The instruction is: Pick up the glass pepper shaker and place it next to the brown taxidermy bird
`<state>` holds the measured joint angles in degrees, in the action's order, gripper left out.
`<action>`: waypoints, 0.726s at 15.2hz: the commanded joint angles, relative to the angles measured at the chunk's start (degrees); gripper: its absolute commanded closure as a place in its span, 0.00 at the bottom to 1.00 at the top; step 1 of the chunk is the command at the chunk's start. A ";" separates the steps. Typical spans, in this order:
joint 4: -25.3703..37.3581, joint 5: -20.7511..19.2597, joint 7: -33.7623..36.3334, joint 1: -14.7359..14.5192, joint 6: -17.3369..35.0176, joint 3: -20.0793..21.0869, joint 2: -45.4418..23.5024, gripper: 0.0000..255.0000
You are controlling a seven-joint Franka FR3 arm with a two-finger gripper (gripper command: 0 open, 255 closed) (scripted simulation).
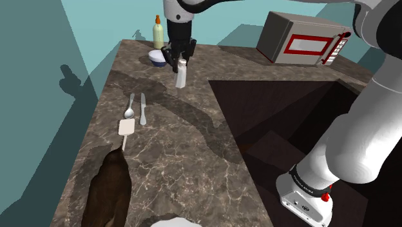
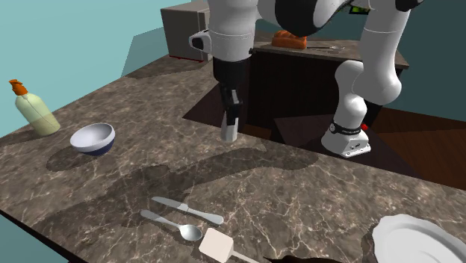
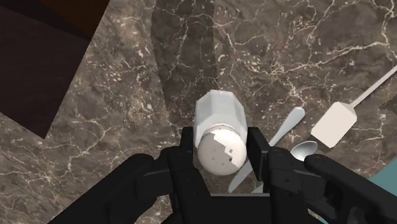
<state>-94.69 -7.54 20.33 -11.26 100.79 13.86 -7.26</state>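
Brown and dark, the taxidermy bird sat at the near end of the marble counter. Just beyond it lay a white spatula, a spoon and a knife. Farther on, well apart from the bird, the black gripper pinched the white pepper shaker near its cap, upright over the stone. Behind stood a bowl, a bottle and, towards the shoulder view's right, a microwave.
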 commanded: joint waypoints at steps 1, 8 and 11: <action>-3.76 0.62 1.90 -0.92 0.78 0.88 2.87 1.00; -12.63 3.01 8.72 -4.55 1.53 4.51 10.65 1.00; -15.33 4.16 11.84 -6.26 1.48 6.28 13.29 1.00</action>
<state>-108.73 -3.94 31.36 -17.06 102.44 19.69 4.56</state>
